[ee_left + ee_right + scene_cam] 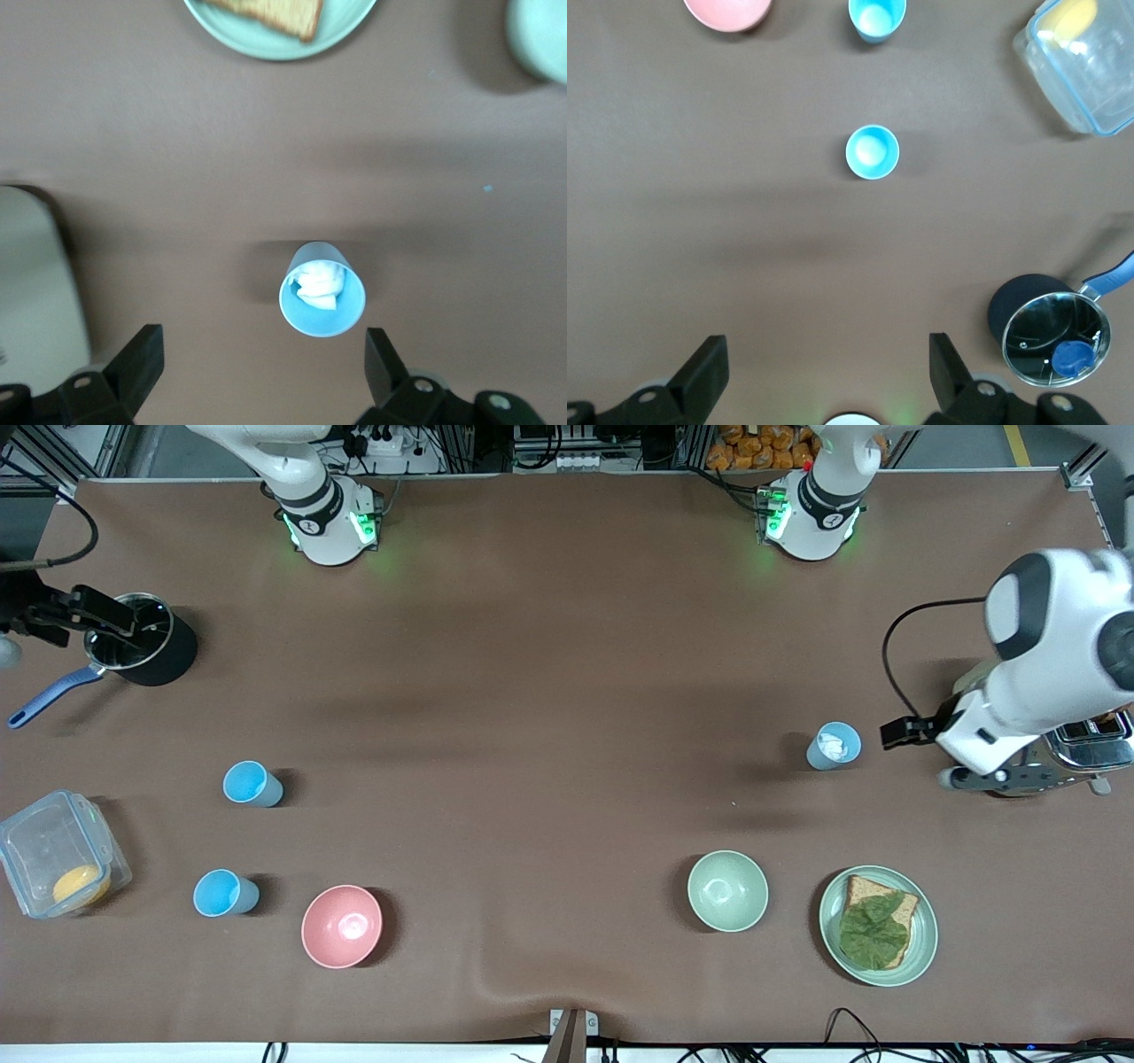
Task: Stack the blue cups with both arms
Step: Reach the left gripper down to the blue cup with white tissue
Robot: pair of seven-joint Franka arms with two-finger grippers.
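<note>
Two light-blue cups stand toward the right arm's end of the table, one (pixel 252 783) farther from the front camera than the other (pixel 226 893). Both show in the right wrist view, one (pixel 873 151) and the other (pixel 877 18). A paler blue cup (pixel 834 746) with a white scrap inside stands toward the left arm's end. My left gripper (pixel 908 731) is open and empty above the table beside this cup (pixel 322 301), which lies just clear of its fingers (pixel 263 354). My right gripper (pixel 106 622) is open and empty, high over the table (pixel 826 354).
A black pot (pixel 142 646) with a blue handle and a clear box (pixel 58 864) sit at the right arm's end. A pink bowl (pixel 342 926), a pale green bowl (pixel 727 890), a plate (pixel 926 948) with bread and a leaf, and a toaster (pixel 1094 740) also stand here.
</note>
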